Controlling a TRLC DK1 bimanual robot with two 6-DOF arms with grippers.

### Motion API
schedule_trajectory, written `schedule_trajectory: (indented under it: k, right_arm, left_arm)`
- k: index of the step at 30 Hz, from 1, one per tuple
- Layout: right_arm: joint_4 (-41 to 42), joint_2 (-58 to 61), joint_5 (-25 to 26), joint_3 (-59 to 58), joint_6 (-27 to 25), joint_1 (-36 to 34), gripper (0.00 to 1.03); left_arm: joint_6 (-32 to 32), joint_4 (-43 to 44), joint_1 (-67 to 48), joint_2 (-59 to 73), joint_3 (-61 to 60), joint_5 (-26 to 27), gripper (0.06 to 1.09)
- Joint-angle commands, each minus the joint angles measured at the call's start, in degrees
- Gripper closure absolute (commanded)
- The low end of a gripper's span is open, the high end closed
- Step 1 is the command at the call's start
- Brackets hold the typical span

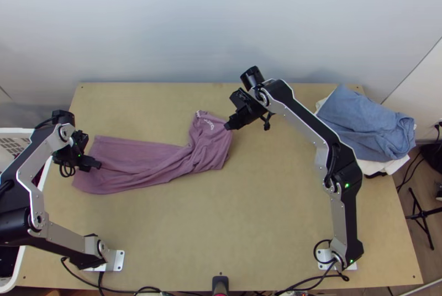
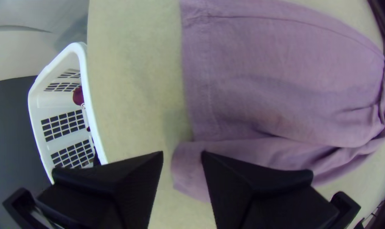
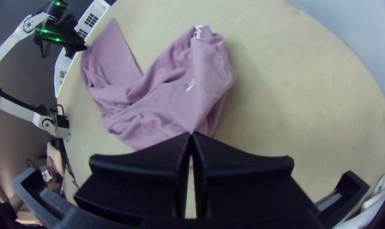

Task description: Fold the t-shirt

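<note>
While the left gripper (image 1: 96, 164) has its two fingers spread, the right gripper (image 1: 227, 126) has its own pressed together at the tips, pinching a small peak of the t-shirt (image 1: 132, 155). That mauve shirt lies unevenly across the table (image 1: 265, 196), from just under the left fingers to the right ones, smoother near the left pair and bunched into creases toward the right pair. By the left fingers is the hemmed end: a fairly flat panel with a narrower, rumpled strip alongside it, and a corner of that strip shows in the gap between the fingertips; whether either finger touches it, I cannot tell. Close to the right fingertips the cloth rises into a ridge, with white lettering (image 3: 190, 85) on the folds beside it. Just beside the left fingers, past the table's edge, stands a white basket (image 2: 82, 63) with something dark red (image 2: 78, 96) inside. Well apart from the right fingers, on that arm's side of the table, a rumpled blue garment (image 1: 359, 125) lies on top of white cloth (image 1: 395, 164).
</note>
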Motion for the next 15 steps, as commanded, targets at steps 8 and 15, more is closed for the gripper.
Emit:
schedule_trajectory:
  k: [8,15]
  right_arm:
    - [0.02,-0.87,0.01,-1.49,1.21,0.07,1.0]
    - [0.02,-1.75,0.01,-2.45,1.3,0.16,1.0]
  left_arm:
    - [0.55,2.37,0.46,1.06,-3.02,1.39,0.94]
    - [1.08,5.01,1.34,0.79,-5.83,1.31,1.04]
